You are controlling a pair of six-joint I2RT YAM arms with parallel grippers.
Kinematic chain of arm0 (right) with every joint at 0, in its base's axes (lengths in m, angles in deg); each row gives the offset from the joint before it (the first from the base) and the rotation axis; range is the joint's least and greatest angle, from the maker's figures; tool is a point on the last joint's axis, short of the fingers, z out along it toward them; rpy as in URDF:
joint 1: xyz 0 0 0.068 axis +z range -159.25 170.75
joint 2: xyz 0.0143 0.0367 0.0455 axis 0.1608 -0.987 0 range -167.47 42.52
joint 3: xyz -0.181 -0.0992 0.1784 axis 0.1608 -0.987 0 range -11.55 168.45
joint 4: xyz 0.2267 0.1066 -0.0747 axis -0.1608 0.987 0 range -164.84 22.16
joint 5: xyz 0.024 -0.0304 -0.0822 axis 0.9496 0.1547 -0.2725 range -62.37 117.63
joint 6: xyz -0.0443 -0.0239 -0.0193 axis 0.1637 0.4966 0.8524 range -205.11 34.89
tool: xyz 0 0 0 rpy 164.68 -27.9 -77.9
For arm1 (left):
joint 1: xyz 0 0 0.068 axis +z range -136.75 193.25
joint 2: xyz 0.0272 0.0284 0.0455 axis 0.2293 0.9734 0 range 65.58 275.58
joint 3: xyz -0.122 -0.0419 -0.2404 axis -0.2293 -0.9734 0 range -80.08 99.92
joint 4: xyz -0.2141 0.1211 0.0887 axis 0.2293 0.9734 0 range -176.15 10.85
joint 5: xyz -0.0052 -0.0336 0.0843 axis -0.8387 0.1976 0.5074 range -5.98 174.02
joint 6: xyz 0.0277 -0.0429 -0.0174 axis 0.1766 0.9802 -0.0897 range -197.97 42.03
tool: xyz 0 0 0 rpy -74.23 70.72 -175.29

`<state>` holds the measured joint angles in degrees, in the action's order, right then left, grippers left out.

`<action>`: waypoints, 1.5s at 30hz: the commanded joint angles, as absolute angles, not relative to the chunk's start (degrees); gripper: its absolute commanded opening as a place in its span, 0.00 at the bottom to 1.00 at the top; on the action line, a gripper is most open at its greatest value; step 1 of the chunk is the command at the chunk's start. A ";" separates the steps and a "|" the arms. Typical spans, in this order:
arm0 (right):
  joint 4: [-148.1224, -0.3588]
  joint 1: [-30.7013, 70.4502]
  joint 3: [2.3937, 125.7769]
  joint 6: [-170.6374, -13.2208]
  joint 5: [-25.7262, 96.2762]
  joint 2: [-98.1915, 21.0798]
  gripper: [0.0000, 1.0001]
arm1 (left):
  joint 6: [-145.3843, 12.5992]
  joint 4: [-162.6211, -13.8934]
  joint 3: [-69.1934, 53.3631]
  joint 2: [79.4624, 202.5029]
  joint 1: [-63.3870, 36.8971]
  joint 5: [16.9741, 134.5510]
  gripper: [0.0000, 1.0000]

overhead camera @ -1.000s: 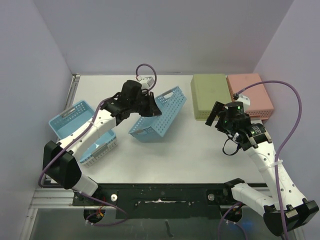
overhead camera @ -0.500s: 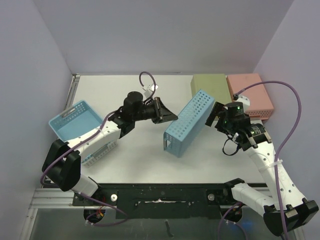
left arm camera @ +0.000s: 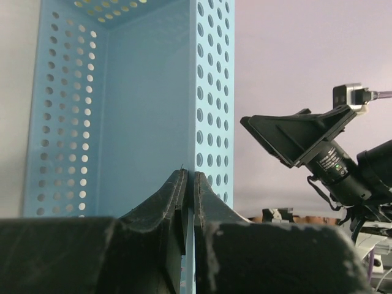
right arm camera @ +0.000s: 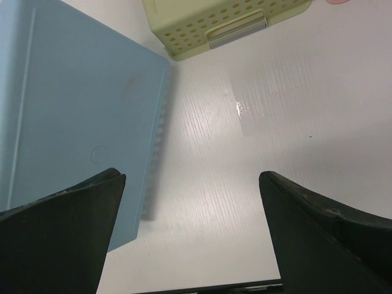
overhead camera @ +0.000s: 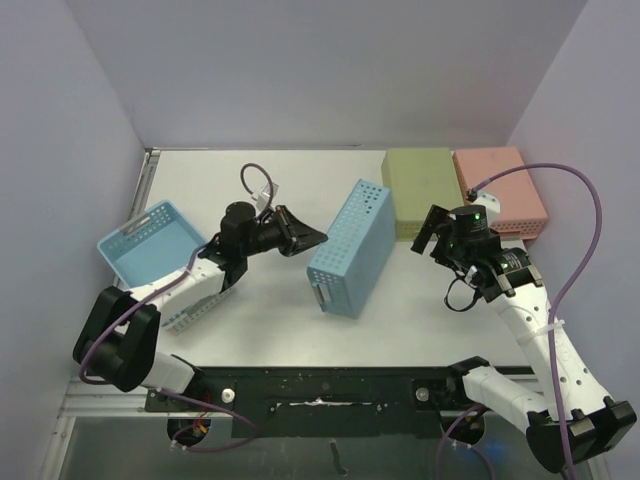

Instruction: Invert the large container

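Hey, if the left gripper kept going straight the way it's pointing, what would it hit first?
The blue basket: the left gripper points at its perforated wall edge, which stands right ahead of the fingertips in the wrist view. Whether they already touch is unclear.

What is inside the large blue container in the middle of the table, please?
Nothing shows inside the large blue container: the left wrist view looks into its opening at bare perforated walls and a plain base. The left jaws hide its nearest part.
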<state>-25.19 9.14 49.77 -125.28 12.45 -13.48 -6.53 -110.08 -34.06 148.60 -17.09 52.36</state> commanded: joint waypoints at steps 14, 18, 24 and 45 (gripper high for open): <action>-27.96 8.89 49.71 -125.78 13.17 -13.09 0.98 | -19.59 -94.63 -37.76 139.54 -1.17 50.25 0.32; -28.17 8.93 49.62 -125.88 13.55 -13.24 0.98 | -27.93 -82.71 -33.83 140.97 0.37 54.45 0.63; -28.42 8.88 49.30 -125.98 14.02 -13.39 0.98 | -36.45 -71.46 -28.32 142.78 1.06 61.74 0.70; -30.12 8.86 48.78 -126.16 15.90 -15.22 0.99 | -54.43 -49.81 -13.56 140.93 -10.79 87.16 0.70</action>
<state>-27.48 9.14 48.42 -126.00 15.47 -15.21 -51.10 -52.40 -15.95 143.92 -5.97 82.02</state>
